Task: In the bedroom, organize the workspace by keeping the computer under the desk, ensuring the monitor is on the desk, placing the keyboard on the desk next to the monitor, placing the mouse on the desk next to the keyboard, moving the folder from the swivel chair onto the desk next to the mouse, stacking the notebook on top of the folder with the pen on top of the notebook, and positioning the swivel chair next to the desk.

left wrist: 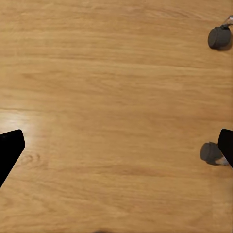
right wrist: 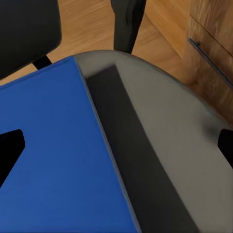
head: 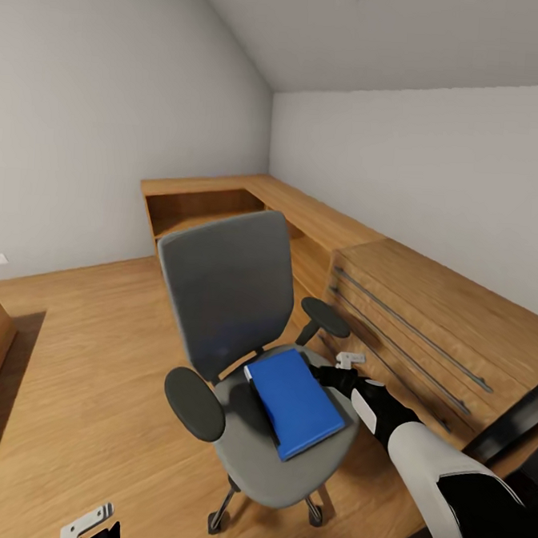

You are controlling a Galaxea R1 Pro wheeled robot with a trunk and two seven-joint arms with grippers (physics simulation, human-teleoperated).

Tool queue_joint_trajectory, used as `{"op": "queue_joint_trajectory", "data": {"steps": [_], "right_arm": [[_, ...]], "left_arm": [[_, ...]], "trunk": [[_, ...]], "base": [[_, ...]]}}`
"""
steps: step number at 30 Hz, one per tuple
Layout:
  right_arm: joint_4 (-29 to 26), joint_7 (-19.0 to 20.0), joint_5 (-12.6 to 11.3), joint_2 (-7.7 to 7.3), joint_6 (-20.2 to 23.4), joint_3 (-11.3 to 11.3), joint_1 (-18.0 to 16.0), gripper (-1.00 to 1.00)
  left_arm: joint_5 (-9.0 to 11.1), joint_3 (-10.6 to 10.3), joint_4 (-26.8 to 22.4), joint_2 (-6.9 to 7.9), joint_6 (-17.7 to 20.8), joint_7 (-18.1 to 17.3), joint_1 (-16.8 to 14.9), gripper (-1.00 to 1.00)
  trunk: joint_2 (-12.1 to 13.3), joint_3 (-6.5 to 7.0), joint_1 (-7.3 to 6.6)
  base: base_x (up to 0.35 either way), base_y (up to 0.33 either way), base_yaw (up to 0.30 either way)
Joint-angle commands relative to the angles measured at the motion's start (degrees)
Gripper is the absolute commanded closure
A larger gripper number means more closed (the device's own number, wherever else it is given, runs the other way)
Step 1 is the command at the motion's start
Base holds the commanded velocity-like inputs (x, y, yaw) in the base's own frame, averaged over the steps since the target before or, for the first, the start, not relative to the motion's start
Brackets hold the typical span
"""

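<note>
Chair: we see the chair [head: 240, 331] in the middle of the wooden floor [head: 78, 352], its grey back upright and its seat turned toward us, with a black armrest on each side.
Folder: the blue folder [head: 296, 401] lies flat on the chair's seat, a little askew, with its black spine edge along the side nearer the left armrest; in the right wrist view we see its blue cover [right wrist: 53, 155] covering much of the seat beside a dark shadow band.
Right gripper: our right gripper [head: 344, 369] hovers just past the folder's far corner, near the armrest on that side; in the right wrist view its two dark fingertips [right wrist: 9, 150] stand wide apart, one over the folder and one over the bare seat, holding nothing.
Left gripper: our left gripper [head: 90, 527] hangs low over the floor; in the left wrist view its fingertips [left wrist: 8, 150] are spread apart over bare boards, with two chair casters [left wrist: 219, 37] at the edge.
Cabinets: light wooden shelves and a chest of drawers [head: 409, 327] run along the wall just behind the chair.
</note>
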Motion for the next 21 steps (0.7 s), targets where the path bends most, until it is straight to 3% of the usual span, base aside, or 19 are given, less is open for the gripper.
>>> {"op": "queue_joint_trajectory", "data": {"steps": [1,10,14,20,21], "right_arm": [[-0.1,0.0,-0.6,-0.09,0.3,0.4,0.0,-1.0],[-0.1,0.0,-1.0,-0.78,0.3,0.4,0.0,-1.0],[-0.1,0.0,-1.8,-0.98,0.3,0.4,0.0,-1.0],[-0.1,0.0,-2.1,-1.06,0.3,0.4,0.0,-1.0],[-0.1,0.0,-2.1,-1.06,0.3,0.4,0.0,-1.0]], "left_arm": [[0.4,0.0,-0.1,0.03,0.3,0.2,0.0,-1.0],[0.5,0.0,-0.4,0.3,0.6,0.3,0.0,-1.0],[0.4,0.0,-5.5,0.93,1.8,0.4,0.0,-1.0],[0.4,0.1,-16.1,1.45,11.5,0.6,0.0,-1.0],[0.4,0.1,-16.1,1.45,11.5,0.6,0.0,-1.0]], "trunk": [[-0.4,-0.23,0.22],[-4.0,-1.85,2.2],[-5.7,-2.57,3.07],[-8.1,-3.64,4.39],[-8.5,-3.82,4.61]], "base": [[0.0,0.0,0.0],[0.0,0.0,0.0],[0.0,0.0,0.0],[0.0,0.0,0.0],[0.0,0.0,0.0]]}}
